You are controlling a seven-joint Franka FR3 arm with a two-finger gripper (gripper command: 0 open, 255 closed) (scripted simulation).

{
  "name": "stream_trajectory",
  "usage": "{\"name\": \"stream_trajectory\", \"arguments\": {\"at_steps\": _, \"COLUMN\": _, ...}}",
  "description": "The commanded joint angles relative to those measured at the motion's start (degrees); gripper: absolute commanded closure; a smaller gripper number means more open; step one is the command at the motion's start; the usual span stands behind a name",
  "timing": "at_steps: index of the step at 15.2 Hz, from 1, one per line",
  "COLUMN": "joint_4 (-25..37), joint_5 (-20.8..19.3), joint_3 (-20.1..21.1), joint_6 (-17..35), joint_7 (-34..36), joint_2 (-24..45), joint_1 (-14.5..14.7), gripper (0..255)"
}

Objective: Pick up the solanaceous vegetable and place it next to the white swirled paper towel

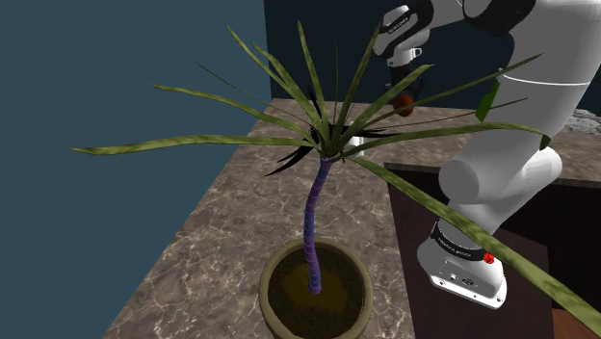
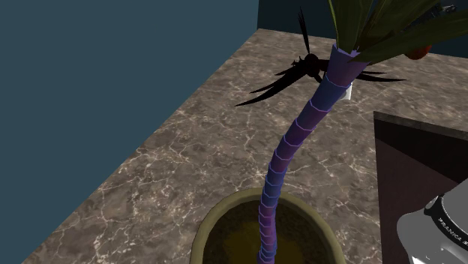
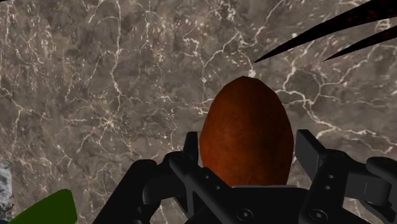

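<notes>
Gripping a reddish-brown egg-shaped vegetable (image 3: pixel 247 121) between its two black fingers (image 3: pixel 191 149), the tool (image 3: pixel 249 149) hangs in the air with the fingers closed against the vegetable's sides. In the shoulder view the tool (image 1: pixel 405 93) and the vegetable (image 1: pixel 407 103) sit well above the far part of the desk, nearer the back wall than the pot, partly screened by leaves. In the second exterior view the vegetable (image 2: pixel 418 52) peeks out from behind the foliage. The desk (image 1: pixel 241 221) is a slab of brown marble with fine white veins, and the wrist view shows this same veined surface (image 3: pixel 114 83) well below the tool. Its left edge meets a dark teal wall (image 1: pixel 116 77), and its far edge meets a darker blue wall (image 1: pixel 284 48). Toward the desk's near edge stands a round olive-green pot (image 1: pixel 274 294) of dark soil, from which a banded purple trunk (image 1: pixel 315 217) rises and curves to a crown of long narrow green leaves (image 1: pixel 193 143). Black spiky leaf shapes (image 2: pixel 296 71) spread around that crown. A small white object (image 2: pixel 346 94) rests on the desk just behind the trunk's top, too hidden to identify. The white arm (image 1: pixel 520 125) rises from a dark brown box stand (image 1: pixel 539 217) against the desk's right edge.
</notes>
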Motion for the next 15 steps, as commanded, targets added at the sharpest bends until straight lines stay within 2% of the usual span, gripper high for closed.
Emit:
{"name": "stream_trajectory", "arguments": {"at_steps": 1, "joint_4": -0.68, "joint_5": -0.03, "joint_3": -0.02, "joint_6": 1.28, "joint_7": 0.28, "joint_2": 0.6, "joint_1": -0.05, "gripper": 255}}
{"name": "stream_trajectory", "arguments": {"at_steps": 15, "joint_4": -5.66, "joint_5": -0.47, "joint_3": -0.2, "joint_6": 10.89, "joint_7": 2.54, "joint_2": 5.49, "joint_1": -0.44, "gripper": 255}}
